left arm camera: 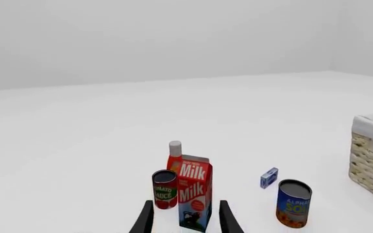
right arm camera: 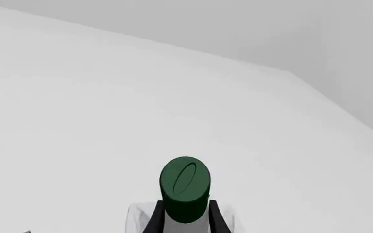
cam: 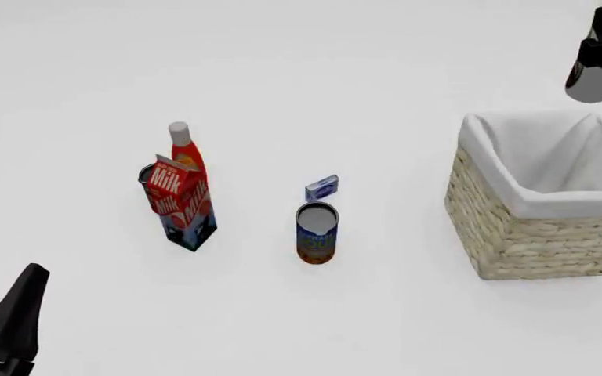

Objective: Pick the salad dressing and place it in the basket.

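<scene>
the right gripper clamped the salad dressing above the basket; the left gripper stood wide.

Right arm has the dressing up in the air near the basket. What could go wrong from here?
1. The right gripper holds the salad dressing just below its cap, a narrow grip; the bottle might swing or slip as the arm moves.
2. In the front view the bottle appears beyond the basket rim rather than over its opening, so letting go now could miss.
3. Lowering too early might catch the cloth liner.
</scene>
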Available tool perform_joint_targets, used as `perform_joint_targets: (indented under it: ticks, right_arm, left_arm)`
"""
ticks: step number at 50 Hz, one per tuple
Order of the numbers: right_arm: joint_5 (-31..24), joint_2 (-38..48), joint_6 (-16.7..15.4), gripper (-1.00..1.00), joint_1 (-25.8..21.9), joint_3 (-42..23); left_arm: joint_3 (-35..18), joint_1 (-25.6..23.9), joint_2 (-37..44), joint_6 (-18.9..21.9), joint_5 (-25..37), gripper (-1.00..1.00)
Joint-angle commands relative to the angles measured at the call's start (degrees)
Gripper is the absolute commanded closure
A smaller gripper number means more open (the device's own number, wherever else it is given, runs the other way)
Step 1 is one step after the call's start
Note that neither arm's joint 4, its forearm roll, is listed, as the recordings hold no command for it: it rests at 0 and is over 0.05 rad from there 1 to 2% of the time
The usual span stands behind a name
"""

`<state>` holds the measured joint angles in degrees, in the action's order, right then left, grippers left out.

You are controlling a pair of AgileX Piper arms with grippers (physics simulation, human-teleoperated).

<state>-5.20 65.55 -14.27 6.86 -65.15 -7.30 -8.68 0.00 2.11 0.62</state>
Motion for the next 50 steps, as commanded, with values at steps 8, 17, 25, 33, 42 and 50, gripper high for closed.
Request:
perform_joint_targets:
  ticks: [8,17,25,33,42,50]
  right_arm:
    - [-4.69,-2.07,0.45,1.0,0.91,0.27]
    - [-5.54,-3.06,0.51,1.0,0.7,1.75]
    - [-5.43,-3.13,1.28,1.0,1.07,2.69]
    - [-3.35,-2.27,2.09,1.0,1.25,4.58]
    - [-0.86,-0.41,3.52,1.0,1.44,6.01]
    - [1.23,1.68,4.2,1.0,1.7,5.93]
  left_arm:
    - [-0.15,-0.2,0.0,-0.23,0.22,-1.0]
    - [-0.05,-0.53,0.0,-0.3,0.13,-1.0]
    - [0.19,-0.91,0.0,-0.38,-0.02,-1.0]
    - [0.37,-1.04,0.0,-0.58,-0.15,-1.0]
    - [0.82,-1.03,0.0,-0.63,-0.27,-1.0]
    - [1.14,-0.96,0.0,-0.73,-0.39,-1.0]
